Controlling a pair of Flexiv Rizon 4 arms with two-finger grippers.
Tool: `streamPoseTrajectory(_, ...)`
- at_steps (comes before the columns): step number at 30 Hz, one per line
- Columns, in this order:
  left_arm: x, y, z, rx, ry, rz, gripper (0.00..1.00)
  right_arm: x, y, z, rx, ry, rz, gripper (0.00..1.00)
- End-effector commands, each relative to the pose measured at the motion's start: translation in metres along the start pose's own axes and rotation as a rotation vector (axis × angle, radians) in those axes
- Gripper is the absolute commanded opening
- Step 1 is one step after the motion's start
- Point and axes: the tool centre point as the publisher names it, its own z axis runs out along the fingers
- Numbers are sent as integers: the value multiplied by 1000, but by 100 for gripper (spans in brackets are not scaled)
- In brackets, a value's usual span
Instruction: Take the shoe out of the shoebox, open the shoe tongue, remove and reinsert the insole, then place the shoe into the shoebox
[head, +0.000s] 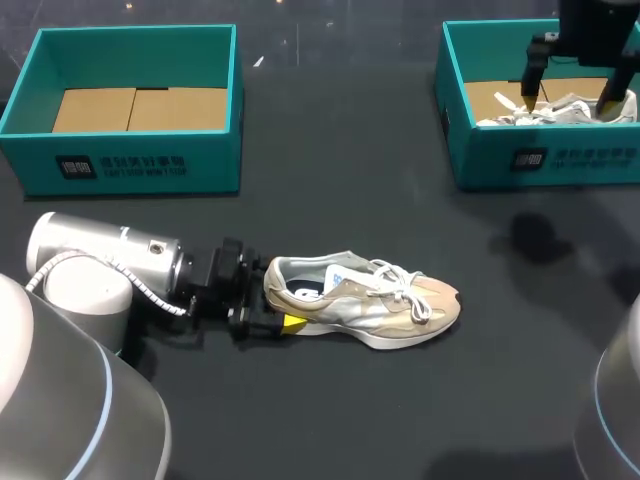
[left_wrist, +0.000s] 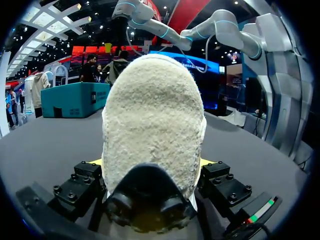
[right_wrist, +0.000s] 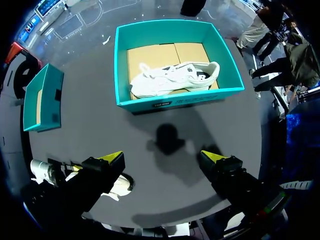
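Two fingers of the left tool clamp the heel of the beige sneaker, which lies out on the counter, toe pointing away from that arm. The hold takes only the heel, low near the sole, so I judge that a pull on the tongue or insole could swing the toe round or slip the heel free. Laces lying across the tongue may snag. Well apart from the beige sneaker, the right tool hangs spread wide, empty, over bare counter in front of a teal shoebox holding a white sneaker. Descending there would meet bare counter.
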Motion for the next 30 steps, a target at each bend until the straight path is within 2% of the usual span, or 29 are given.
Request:
streamPoseTrajectory(1,-2,1,3,10,-35,5,0,14,-11,5,-18,-2,10,100)
streamPoseTrajectory(18,4,0,7,5,-96,-17,0,45,-53,3,-40,11,24,100)
streamPoseTrajectory(25,4,-1,7,9,-91,-27,0,84,-68,-6,-41,-6,-9,100)
streamPoseTrajectory(30,4,-1,7,9,-91,-27,0,118,-87,-5,-43,16,-9,100)
